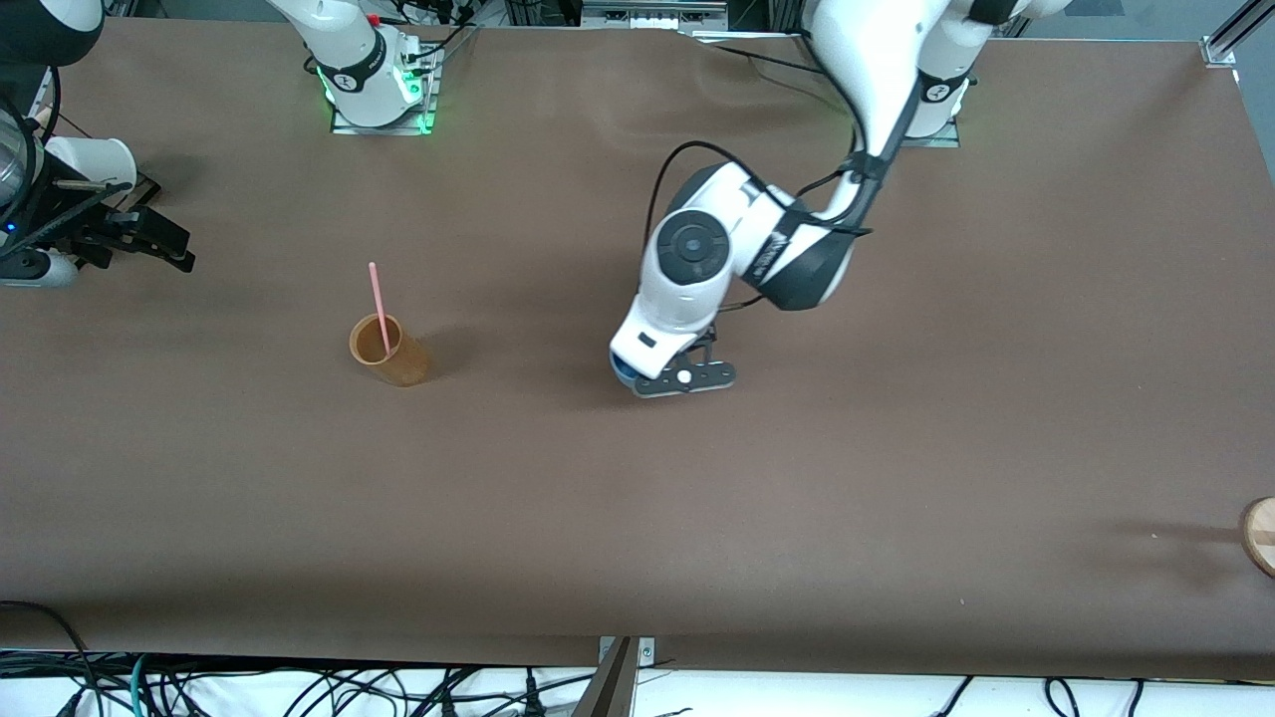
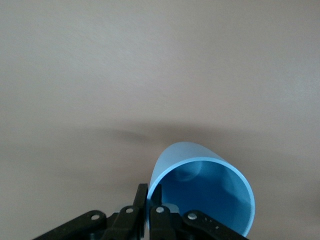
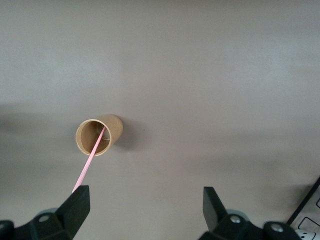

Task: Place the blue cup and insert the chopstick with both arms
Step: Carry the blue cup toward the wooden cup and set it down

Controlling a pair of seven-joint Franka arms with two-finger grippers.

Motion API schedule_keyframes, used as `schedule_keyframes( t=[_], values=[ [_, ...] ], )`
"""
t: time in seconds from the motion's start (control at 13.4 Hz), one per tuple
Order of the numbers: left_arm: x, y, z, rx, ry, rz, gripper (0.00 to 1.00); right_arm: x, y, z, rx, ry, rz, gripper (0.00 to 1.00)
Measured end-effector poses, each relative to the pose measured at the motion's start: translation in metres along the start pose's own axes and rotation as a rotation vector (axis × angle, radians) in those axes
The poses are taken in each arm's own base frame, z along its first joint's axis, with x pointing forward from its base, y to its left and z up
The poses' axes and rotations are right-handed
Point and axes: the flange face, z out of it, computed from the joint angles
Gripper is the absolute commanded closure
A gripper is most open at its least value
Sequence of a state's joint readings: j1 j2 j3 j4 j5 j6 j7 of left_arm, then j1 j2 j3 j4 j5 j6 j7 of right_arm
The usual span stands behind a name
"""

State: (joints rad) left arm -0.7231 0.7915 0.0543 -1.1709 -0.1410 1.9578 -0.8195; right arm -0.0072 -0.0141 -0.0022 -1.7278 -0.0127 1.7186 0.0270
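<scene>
The blue cup [image 2: 200, 190] is gripped at its rim by my left gripper [image 2: 150, 197], one finger inside and one outside. In the front view only a sliver of the blue cup [image 1: 620, 374] shows under the left gripper [image 1: 677, 376], low over the middle of the table. The pink chopstick [image 1: 379, 309] stands leaning in a tan cup [image 1: 390, 354] toward the right arm's end. My right gripper [image 3: 146, 200] is open and empty, up in the air with the chopstick [image 3: 89, 165] and the tan cup [image 3: 97, 135] in its view. It also shows in the front view [image 1: 164, 244].
A white paper cup [image 1: 95, 159] lies on its side by the right arm at the table's end. A round wooden object [image 1: 1260, 536] sits at the table's edge at the left arm's end. The brown table [image 1: 637, 518] spreads between them.
</scene>
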Motion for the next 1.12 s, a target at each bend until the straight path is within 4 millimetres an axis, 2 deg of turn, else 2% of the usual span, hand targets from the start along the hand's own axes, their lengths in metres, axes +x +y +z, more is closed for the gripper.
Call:
schedule_keyframes(
  t=[0.22, 0.37, 0.6, 0.75, 0.82, 0.9, 1.12],
  values=[
    [-0.010, 0.022, 0.029, -0.004, 0.009, 0.004, 1.00, 0.000, 0.000, 0.000, 0.000, 0.000, 0.000, 0.00],
    [-0.015, 0.028, 0.048, -0.001, 0.011, 0.013, 1.00, 0.000, 0.000, 0.000, 0.000, 0.000, 0.000, 0.00],
    [-0.019, 0.033, 0.066, 0.004, 0.011, 0.022, 1.00, 0.000, 0.000, 0.000, 0.000, 0.000, 0.000, 0.00],
    [-0.019, 0.034, 0.065, -0.002, 0.020, 0.025, 0.73, 0.000, 0.000, 0.000, 0.000, 0.000, -0.001, 0.00],
    [-0.018, 0.035, 0.064, -0.004, 0.023, 0.025, 0.49, 0.000, -0.001, 0.000, 0.000, 0.000, -0.001, 0.00],
    [-0.017, 0.035, 0.061, -0.005, 0.026, 0.024, 0.00, 0.000, -0.001, 0.000, 0.000, 0.000, -0.002, 0.00],
    [-0.014, 0.033, 0.044, 0.011, 0.017, 0.034, 0.00, 0.000, -0.001, 0.000, 0.000, 0.000, -0.002, 0.00]
  ],
)
